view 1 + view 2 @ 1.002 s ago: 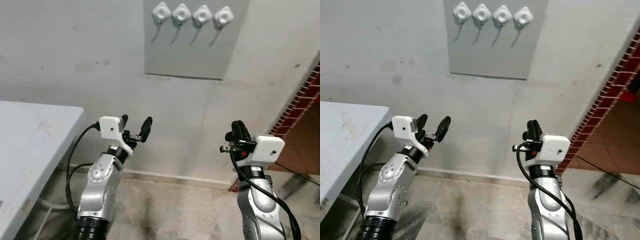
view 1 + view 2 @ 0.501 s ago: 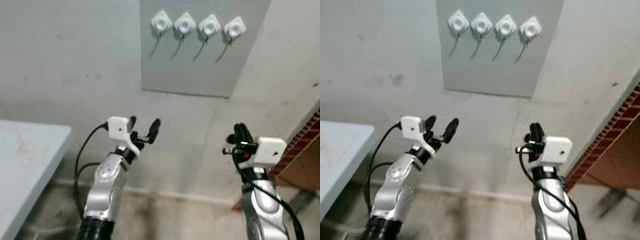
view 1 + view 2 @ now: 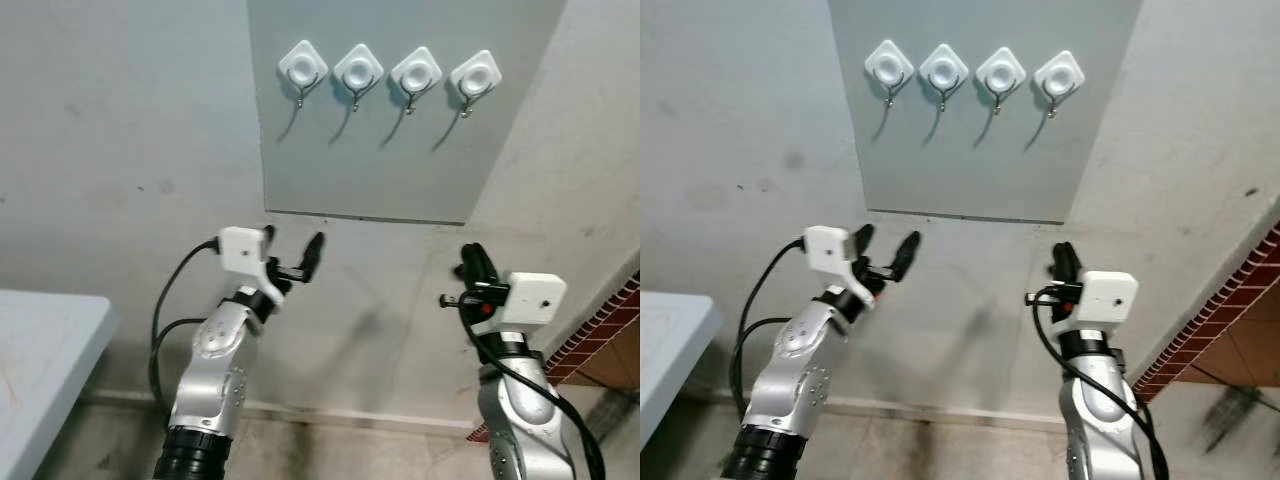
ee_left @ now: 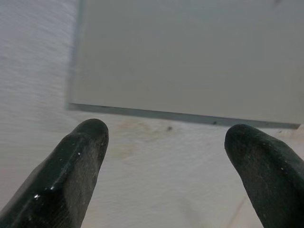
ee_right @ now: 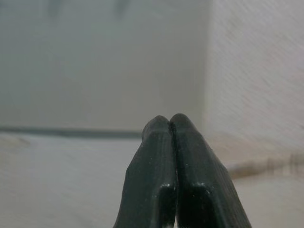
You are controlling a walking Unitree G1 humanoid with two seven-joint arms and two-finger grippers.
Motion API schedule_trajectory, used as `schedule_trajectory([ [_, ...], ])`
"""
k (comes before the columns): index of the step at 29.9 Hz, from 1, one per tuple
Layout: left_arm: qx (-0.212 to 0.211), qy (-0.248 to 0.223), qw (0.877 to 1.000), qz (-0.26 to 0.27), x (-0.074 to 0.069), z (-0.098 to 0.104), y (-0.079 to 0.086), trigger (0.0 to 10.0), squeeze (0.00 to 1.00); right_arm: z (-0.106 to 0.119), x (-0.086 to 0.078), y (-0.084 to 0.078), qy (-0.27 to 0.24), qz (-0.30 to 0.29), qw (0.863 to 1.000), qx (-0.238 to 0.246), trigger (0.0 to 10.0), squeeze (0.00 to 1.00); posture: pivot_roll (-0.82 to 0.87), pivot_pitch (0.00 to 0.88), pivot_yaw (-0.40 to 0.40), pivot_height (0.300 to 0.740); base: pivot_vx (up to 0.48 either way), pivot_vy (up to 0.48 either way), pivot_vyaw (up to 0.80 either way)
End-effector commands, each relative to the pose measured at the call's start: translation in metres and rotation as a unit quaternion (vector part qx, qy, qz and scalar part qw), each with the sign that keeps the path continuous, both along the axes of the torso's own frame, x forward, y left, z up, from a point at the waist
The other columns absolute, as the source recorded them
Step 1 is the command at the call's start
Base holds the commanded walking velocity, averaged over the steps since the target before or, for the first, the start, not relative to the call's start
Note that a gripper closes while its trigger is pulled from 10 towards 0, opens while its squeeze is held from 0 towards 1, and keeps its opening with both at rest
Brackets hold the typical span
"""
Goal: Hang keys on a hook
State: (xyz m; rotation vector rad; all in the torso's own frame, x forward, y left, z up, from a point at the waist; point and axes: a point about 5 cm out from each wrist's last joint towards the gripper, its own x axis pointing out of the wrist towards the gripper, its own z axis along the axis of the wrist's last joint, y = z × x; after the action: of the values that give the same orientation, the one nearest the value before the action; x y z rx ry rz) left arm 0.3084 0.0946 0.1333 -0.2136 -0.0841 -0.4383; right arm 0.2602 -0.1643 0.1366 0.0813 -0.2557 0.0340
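Facing four white diamond-backed wall hooks (image 3: 389,75) in a horizontal row at twelve o'clock, we raise our left claw (image 3: 291,254) spread wide and right claw (image 3: 470,262) pressed shut, both empty.

Glossy white plastic hooks (image 3: 360,69), smooth matt grey panel (image 3: 400,160), rough plastered wall (image 3: 120,130), matt black claw fingers (image 4: 71,171)

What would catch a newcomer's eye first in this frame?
Four white hooks in a row, all bare, high on a grey panel fixed to the pale wall. Below the panel's lower edge both arms are raised toward it: the left gripper with its fingers spread apart, the right gripper with its fingers pressed together. No keys can be seen in either gripper.
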Motion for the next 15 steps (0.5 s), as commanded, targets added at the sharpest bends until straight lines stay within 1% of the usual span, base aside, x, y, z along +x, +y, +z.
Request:
schedule_trajectory([
  [1, 0.019, -0.024, 0.999, -0.012, 0.000, 0.009, -0.002, 10.0, 0.00, 0.005, 0.004, 0.005, -0.005, 0.020, 1.000, -0.001, 10.0, 0.00, -0.06, 0.000, -0.017, 0.740, 0.000, 0.000, 0.00],
  [3, 0.025, -0.036, 0.999, -0.026, -0.002, 0.013, -0.005, 10.0, 0.00, 0.008, 0.007, 0.007, -0.009, 0.035, 0.999, -0.001, 10.0, 0.00, -0.06, 0.000, -0.017, 0.740, 0.000, 0.000, 0.00],
  [4, 0.023, -0.035, 0.999, -0.028, -0.003, 0.013, -0.006, 10.0, 0.00, 0.009, 0.007, 0.007, -0.010, 0.037, 0.999, -0.004, 10.0, 0.00, -0.06, 0.000, -0.017, 0.740, 0.000, 0.000, 0.00],
  [7, 0.037, -0.056, 0.996, -0.050, -0.004, 0.021, -0.012, 10.0, 0.00, 0.014, 0.012, 0.010, -0.021, 0.056, 0.998, -0.007, 10.0, 0.00, -0.06, 0.000, -0.018, 0.740, 0.000, 0.000, 0.00],
  [10, 0.030, -0.076, 0.994, -0.071, -0.006, 0.034, -0.019, 10.0, 0.00, 0.021, 0.016, 0.016, -0.032, 0.086, 0.996, -0.009, 10.0, 0.00, -0.05, 0.000, -0.021, 0.740, 0.000, 0.000, 0.00],
  [11, 0.030, -0.076, 0.994, -0.071, -0.006, 0.034, -0.019, 10.0, 0.00, 0.021, 0.016, 0.016, -0.032, 0.086, 0.996, -0.009, 10.0, 0.00, -0.05, 0.000, -0.021, 0.740, 0.000, 0.000, 0.00],
  [12, 0.029, -0.086, 0.992, -0.085, -0.006, 0.040, -0.023, 10.0, 0.00, 0.026, 0.019, 0.020, -0.038, 0.106, 0.994, -0.008, 10.0, 0.00, -0.05, 0.000, -0.022, 0.740, 0.000, 0.000, 0.00],
  [15, 0.029, -0.100, 0.989, -0.104, -0.008, 0.049, -0.030, 10.0, 0.00, 0.033, 0.025, 0.026, -0.044, 0.127, 0.991, -0.010, 10.0, 0.00, -0.06, 0.000, -0.023, 0.740, 0.000, 0.000, 0.00],
])
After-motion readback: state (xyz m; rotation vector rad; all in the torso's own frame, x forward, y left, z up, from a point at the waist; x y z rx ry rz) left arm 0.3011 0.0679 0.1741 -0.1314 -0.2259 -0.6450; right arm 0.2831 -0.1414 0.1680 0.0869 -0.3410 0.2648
